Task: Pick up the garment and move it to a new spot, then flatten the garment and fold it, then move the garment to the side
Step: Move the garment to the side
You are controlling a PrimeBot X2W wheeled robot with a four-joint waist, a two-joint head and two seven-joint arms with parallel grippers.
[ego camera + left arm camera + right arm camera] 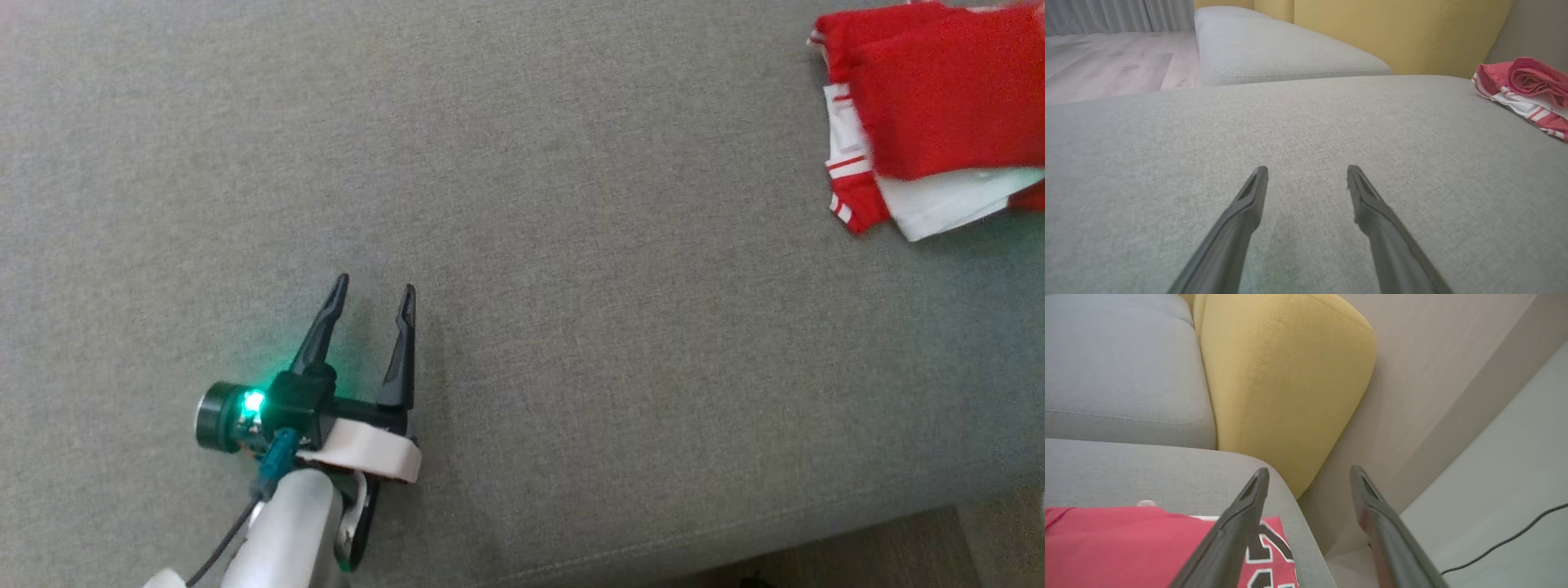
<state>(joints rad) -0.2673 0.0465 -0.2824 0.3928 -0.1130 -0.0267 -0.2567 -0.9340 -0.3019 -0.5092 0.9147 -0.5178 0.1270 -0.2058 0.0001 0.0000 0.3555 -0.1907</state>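
The left gripper has its two dark fingers spread apart, pointing forward from a pale forearm. The right gripper likewise stands spread, holding nothing.

Garment: one, at 2 o'clock in the head view.
Grippers: two. The left gripper sits at 7 o'clock in the head view; the right gripper appears in its own wrist view.
Fingers: two per gripper, four in total.
Green light: one.
Grey seat cushions: two, the near cushion and the far cushion.
Yellow back cushion: one in the right wrist view.
Black cables: two.
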